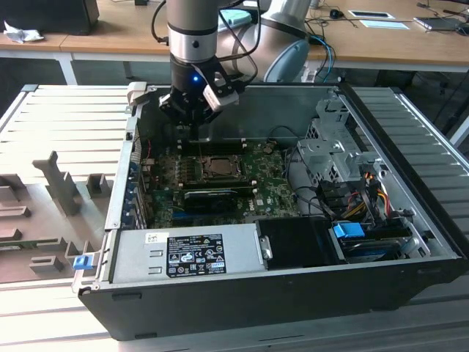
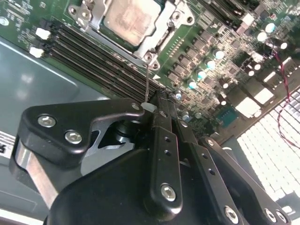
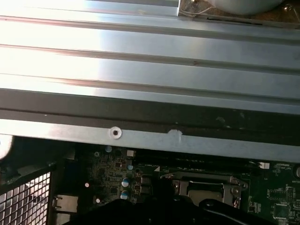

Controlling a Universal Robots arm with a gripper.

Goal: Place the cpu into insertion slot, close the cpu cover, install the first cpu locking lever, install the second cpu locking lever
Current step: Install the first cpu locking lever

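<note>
The computer case (image 1: 293, 99) lies open on the ribbed metal worktop (image 1: 66, 117), with the motherboard (image 1: 272, 183) facing up. The arm reaches down into the case near its far wall, and the gripper (image 1: 192, 126) hangs over the board edge, just beyond the processor socket.

The cpu (image 2: 127, 21) is seated in the socket, its dull silvery top showing through the window of the cpu cover (image 2: 159, 35). The cover lies flat and closed over the chip. In the exterior view the cpu (image 1: 218, 167) sits between the far wall and the long black card (image 1: 212, 196).

In the second wrist view the gripper (image 2: 157, 107) has its fingers drawn together with no visible gap. A thin wire locking lever (image 2: 147, 84) rises from the socket corner, and its pale end meets the fingertips (image 2: 161, 119). Whether the lever is clamped between the pads or only touches them cannot be determined.

The memory slots (image 2: 93, 56) run beside the socket, between it and the gripper
</note>
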